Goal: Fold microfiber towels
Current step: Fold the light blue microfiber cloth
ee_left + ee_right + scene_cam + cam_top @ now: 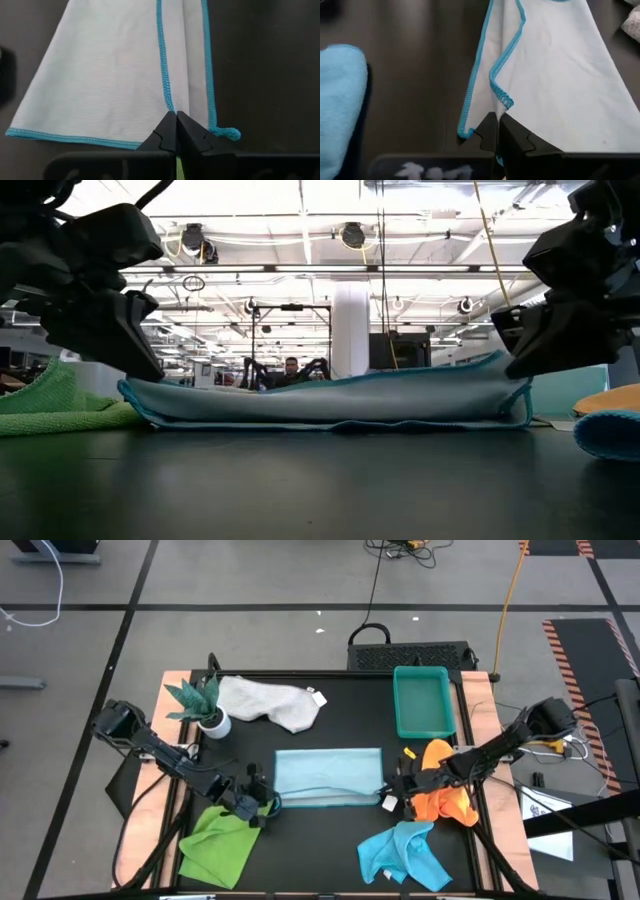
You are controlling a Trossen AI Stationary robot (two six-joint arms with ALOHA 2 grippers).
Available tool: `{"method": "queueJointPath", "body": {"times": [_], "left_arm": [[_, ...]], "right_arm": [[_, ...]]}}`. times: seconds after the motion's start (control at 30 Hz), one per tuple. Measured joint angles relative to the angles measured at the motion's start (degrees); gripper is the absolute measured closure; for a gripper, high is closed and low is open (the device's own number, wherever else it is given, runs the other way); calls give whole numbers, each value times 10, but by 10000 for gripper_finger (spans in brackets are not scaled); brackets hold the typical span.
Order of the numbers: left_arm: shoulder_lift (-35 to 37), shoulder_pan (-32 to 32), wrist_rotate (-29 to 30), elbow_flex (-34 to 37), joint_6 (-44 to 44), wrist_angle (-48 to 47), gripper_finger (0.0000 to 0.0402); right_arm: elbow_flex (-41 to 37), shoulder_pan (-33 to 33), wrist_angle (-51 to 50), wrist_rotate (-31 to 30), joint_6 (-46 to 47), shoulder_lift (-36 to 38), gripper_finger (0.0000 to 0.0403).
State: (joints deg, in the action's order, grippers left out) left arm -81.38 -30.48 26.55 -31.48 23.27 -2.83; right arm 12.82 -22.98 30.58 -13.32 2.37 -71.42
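Note:
A pale blue towel [328, 777] with turquoise stitching lies folded over at mid-table. My left gripper [262, 804] is shut at its near left corner and my right gripper [393, 790] is shut at its near right corner. In the low view the towel [330, 400] stretches between the left gripper [140, 365] and the right gripper [515, 365]. A lime green towel [220, 840] lies near left, a turquoise towel [405, 852] near right, an orange towel [447, 790] under the right arm, and a white-grey towel [270, 700] at the back. My left gripper pinches the upper layer's stitched corner [170, 104] between its two shut fingers [162, 135], slanting down from the table's left. The lower layer's edge [212, 100] lies free beside it. My right gripper pinches the upper layer's stitched corner [504, 100] between its shut fingers [512, 137], slanting down from the table's right. The lower layer's edge [470, 100] lies free on the table. That end [500, 365] stands a little raised.
A teal tray [424, 700] stands at the back right and a small plant in a white pot [205, 705] at the back left. Bare dark tabletop [320, 840] lies between the green and turquoise towels.

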Motion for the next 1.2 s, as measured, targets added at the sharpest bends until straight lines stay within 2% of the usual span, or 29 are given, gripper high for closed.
{"method": "queueJointPath", "body": {"times": [0.17, 0.43, 0.6, 0.93, 1.2], "left_arm": [[0, 0, 0, 0, 9, 0, 387], [0, 0, 0, 0, 10, -9, 391], [0, 0, 0, 0, 13, -4, 383], [0, 0, 0, 0, 13, 0, 397], [0, 7, 7, 0, 14, 0, 375]], "right_arm": [[0, 0, 7, 3, 0, -34, 389], [1, 0, -52, 59, -14, -40, 358], [2, 0, -78, 56, -16, -28, 328], [1, 0, -84, 43, -3, 12, 261], [34, -4, -81, 44, -29, 12, 234]]}}
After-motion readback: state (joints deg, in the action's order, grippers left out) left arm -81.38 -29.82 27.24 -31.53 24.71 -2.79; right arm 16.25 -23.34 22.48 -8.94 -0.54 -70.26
